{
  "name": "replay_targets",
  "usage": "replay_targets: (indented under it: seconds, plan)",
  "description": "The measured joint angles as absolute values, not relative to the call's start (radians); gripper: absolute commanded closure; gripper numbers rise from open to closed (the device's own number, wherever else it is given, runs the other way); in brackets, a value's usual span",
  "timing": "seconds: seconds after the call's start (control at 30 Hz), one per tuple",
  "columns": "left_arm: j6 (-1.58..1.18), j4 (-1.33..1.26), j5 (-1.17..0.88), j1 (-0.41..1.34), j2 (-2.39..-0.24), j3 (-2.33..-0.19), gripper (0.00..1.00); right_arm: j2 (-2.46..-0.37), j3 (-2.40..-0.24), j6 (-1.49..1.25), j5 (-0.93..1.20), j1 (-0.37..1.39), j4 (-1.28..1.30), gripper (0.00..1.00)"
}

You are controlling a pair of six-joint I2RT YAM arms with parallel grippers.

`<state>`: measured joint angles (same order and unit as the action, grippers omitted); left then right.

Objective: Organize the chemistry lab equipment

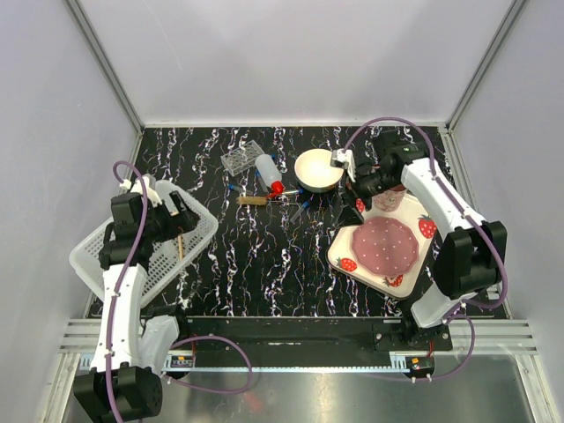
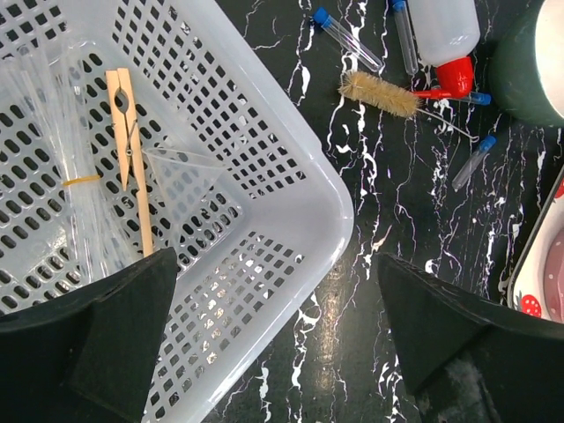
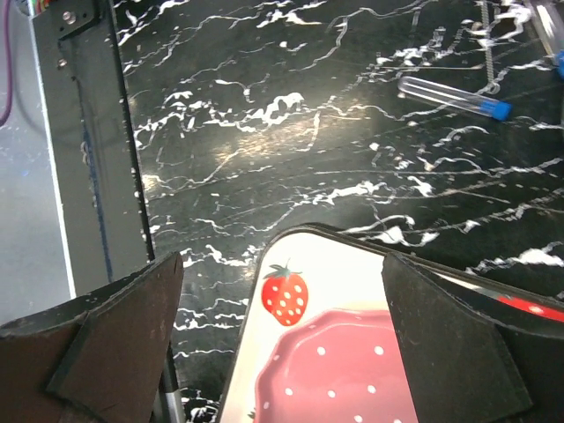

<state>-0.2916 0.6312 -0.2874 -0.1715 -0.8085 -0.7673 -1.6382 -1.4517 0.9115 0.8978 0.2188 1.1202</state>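
The clear tube rack [image 1: 242, 159] stands at the back of the table. The white squeeze bottle [image 1: 267, 171] with red cap [image 2: 455, 77] lies beside it. Blue-capped tubes [image 2: 348, 39] [image 2: 474, 161] [image 3: 454, 97] lie scattered near a bristle brush [image 2: 379, 94]. In the white basket [image 2: 264, 150] lie a banded bundle of clear pipettes [image 2: 79, 181] and a wooden clip [image 2: 132, 150]. My left gripper [image 2: 275, 291] is open and empty above the basket's corner; it also shows in the top view [image 1: 183, 222]. My right gripper [image 3: 282, 273] is open and empty above the plate's corner [image 1: 351, 204].
The white bowl [image 1: 318, 169] sits behind the tubes. The strawberry-printed plate [image 3: 286, 295] lies at the right [image 1: 383, 245], with the pink mug [image 1: 389, 199] partly hidden by my right arm. A metal rail [image 3: 79, 150] runs along the table's near edge.
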Motion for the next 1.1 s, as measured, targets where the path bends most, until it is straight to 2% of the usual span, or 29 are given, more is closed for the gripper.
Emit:
replay_targets:
  seconds: [0.23,0.83,1.1]
  plan:
    - [-0.285,0.616,-0.340,-0.171,-0.809,-0.759,0.01,-1.637,-1.445,0.839,0.886,0.295,1.098,0.00]
    - [-0.283,0.573,-0.450,-0.171,-0.805,-0.756,0.01,-1.633,-1.380,0.698,0.838,0.327,0.992,0.00]
    - [-0.283,0.568,-0.467,-0.171,-0.804,-0.743,0.01,-1.682,-1.465,0.647,0.733,0.360,0.981,0.00]
